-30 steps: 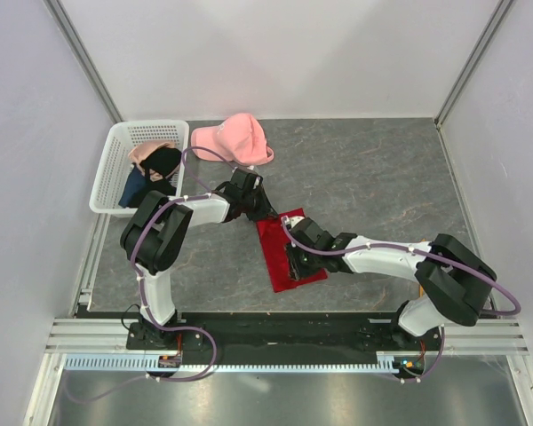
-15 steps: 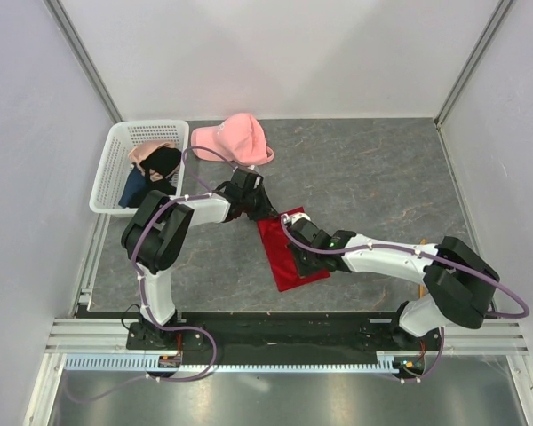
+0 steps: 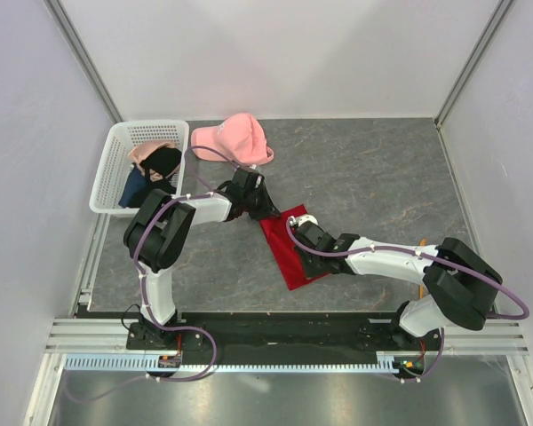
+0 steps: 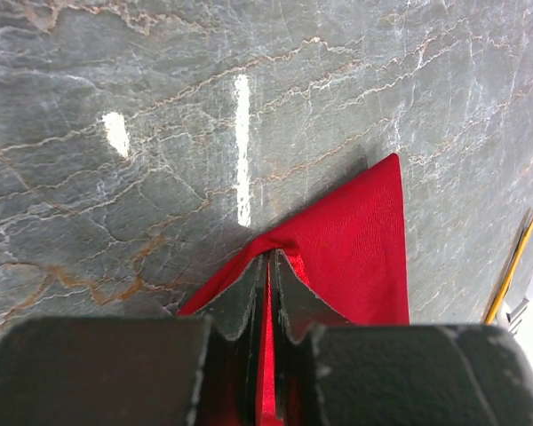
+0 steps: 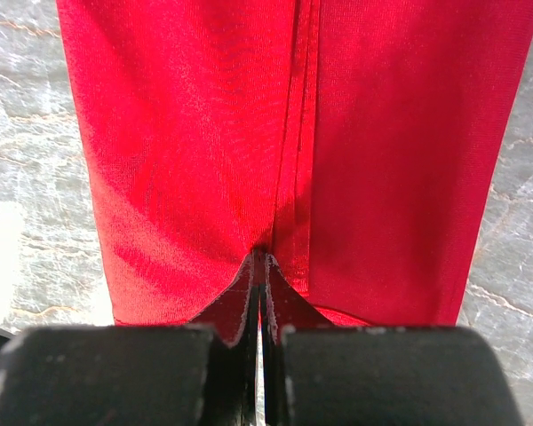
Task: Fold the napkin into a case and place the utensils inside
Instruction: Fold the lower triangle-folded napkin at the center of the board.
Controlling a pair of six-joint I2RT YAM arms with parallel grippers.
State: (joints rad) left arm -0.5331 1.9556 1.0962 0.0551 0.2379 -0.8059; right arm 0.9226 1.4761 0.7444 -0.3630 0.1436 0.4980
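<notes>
The red napkin [image 3: 295, 257] lies folded as a long, layered strip in the middle of the table. It also shows in the left wrist view [image 4: 355, 231] and in the right wrist view [image 5: 178, 133], where a fold seam runs lengthwise. My left gripper [image 3: 265, 213] [image 4: 268, 256] is shut on the napkin's far left corner. My right gripper [image 3: 300, 232] [image 5: 260, 253] is shut on a pinch of cloth at the seam, over the strip's near half. A thin orange utensil [image 4: 511, 271] lies on the table to the right of the napkin. In the top view the right arm mostly hides it.
A white basket [image 3: 107, 177] with black, blue and pink garments stands at the far left. A pink cap [image 3: 235, 138] lies behind the left arm. Grey walls close in the table on three sides.
My right gripper has moved to the right with the napkin's near end. The napkin's near left corner has drawn in to the right. The left gripper has held its place.
</notes>
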